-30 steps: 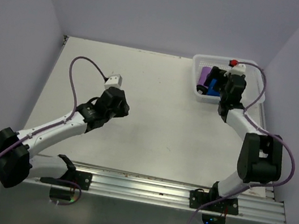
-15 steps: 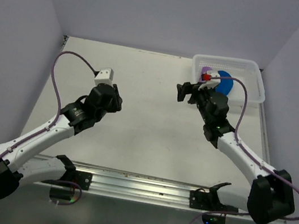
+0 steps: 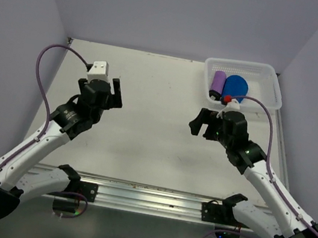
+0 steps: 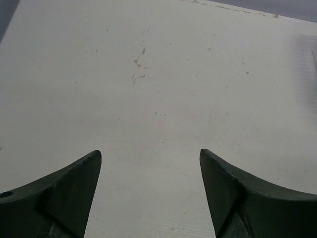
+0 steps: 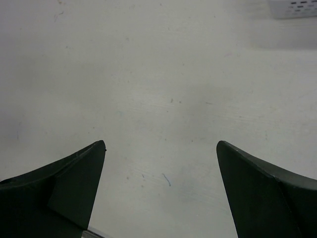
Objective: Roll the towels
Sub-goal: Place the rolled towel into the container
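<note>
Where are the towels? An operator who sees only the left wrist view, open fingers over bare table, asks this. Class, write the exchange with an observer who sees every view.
Observer: The purple towel and the blue towel lie in the white basket at the far right corner.
Operator: Are they rolled?
Observer: Both look rolled. They lie side by side, purple on the left in the top view.
Operator: Is the other arm holding anything?
Observer: No. The right gripper is open and empty over the table, on the near side of the basket.
</note>
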### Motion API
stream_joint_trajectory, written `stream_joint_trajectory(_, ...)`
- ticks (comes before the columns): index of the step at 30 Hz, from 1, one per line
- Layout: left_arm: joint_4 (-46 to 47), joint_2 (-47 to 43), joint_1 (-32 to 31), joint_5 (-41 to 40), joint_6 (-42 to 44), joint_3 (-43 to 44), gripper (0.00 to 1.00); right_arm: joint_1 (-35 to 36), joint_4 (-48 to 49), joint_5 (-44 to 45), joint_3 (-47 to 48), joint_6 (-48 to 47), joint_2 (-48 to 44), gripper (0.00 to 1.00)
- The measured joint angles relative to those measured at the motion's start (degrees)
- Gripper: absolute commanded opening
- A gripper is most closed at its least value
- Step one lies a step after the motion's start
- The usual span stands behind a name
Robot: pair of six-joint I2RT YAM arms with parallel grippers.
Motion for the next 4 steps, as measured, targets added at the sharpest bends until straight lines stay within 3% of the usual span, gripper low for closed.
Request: stream_joint_trajectory(4,-1.9,0.1,1.0,-1.6,1.7,0.1,0.88,0.0,-5.9,3.3,-0.4,1.8,-3.7,0.99)
